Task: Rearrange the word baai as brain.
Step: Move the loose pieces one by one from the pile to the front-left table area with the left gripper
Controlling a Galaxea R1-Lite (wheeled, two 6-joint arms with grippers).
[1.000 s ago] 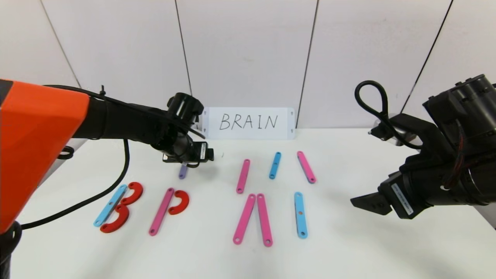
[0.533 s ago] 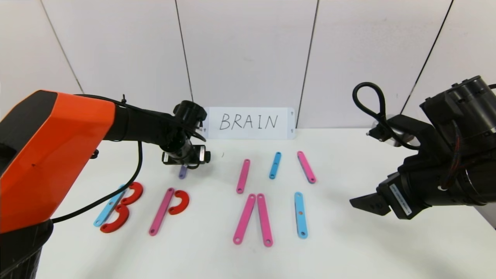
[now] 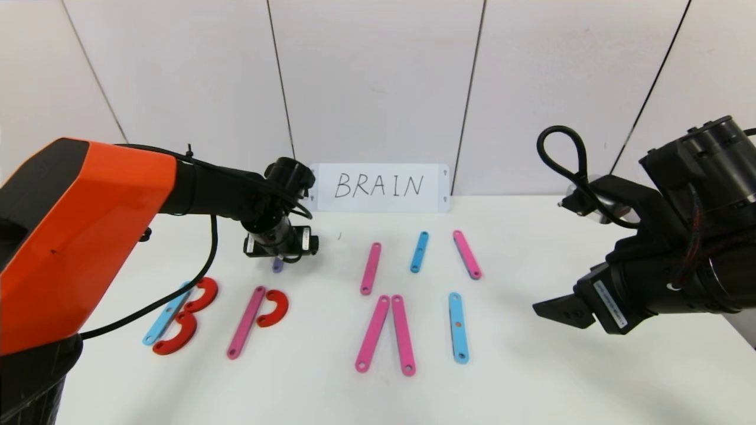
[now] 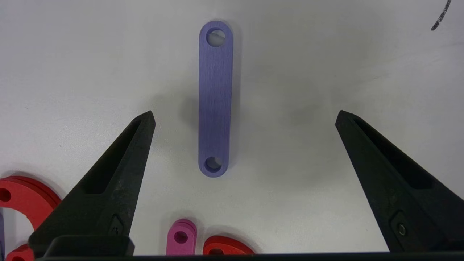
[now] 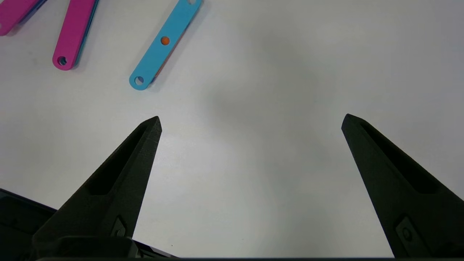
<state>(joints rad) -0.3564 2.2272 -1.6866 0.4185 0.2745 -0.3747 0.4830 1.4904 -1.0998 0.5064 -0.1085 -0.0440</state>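
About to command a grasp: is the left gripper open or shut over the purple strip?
Open. The left gripper has its fingers spread wide either side of the purple strip, which lies flat on the table, untouched.

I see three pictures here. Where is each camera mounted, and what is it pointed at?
Head view: on the robot's head, looking forward and down at the white table, both arms in sight.
Left wrist view: on the left arm, looking down past the open left gripper at the purple strip.
Right wrist view: on the right arm, looking past the open right gripper at bare table.
Shared: the blue strip with an orange dot also appears in the head view.
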